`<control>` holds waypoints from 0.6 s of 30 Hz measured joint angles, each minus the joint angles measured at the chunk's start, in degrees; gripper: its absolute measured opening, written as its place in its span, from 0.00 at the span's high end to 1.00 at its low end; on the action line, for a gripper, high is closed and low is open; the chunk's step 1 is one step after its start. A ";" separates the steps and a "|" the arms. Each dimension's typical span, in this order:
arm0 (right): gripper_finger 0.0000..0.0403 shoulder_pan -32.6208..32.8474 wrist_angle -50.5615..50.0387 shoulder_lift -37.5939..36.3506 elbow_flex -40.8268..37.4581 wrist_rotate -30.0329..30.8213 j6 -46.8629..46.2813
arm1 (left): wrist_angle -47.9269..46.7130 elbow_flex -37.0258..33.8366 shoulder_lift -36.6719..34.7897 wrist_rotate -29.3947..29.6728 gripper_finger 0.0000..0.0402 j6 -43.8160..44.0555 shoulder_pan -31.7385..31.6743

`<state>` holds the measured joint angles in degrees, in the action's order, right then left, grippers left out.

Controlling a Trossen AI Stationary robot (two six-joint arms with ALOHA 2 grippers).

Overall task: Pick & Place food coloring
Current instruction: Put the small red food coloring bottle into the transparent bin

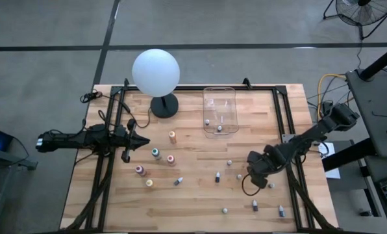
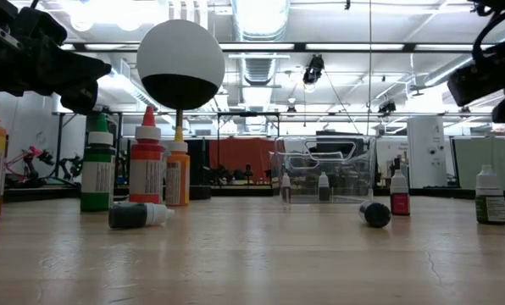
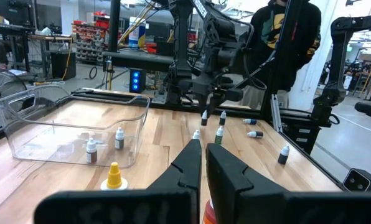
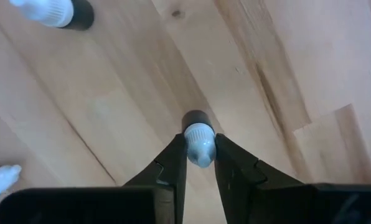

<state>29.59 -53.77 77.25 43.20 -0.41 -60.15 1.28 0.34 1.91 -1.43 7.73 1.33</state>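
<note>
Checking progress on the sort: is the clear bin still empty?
No: the left wrist view shows two small bottles standing inside the clear bin.

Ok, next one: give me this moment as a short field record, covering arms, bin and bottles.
right gripper: low over the table's right side, fingers closed on a small dark bottle at its white cap
left gripper: shut, empty, waiting at table's left
clear bin: two small bottles inside
loose bottles: scattered across the wooden table, some toppled
</note>
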 joint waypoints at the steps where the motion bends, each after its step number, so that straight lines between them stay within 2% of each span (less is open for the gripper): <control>1: 0.85 -0.38 -0.89 0.00 0.57 -0.06 0.96 | -0.01 0.00 0.00 0.00 1.00 0.00 0.00; 18: 0.85 -12.08 -17.24 0.00 15.11 0.42 19.67 | 0.00 0.00 0.00 0.00 1.00 0.00 0.00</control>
<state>17.51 -71.01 77.25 58.31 0.01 -40.48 1.28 0.34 1.91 -1.43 7.72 1.32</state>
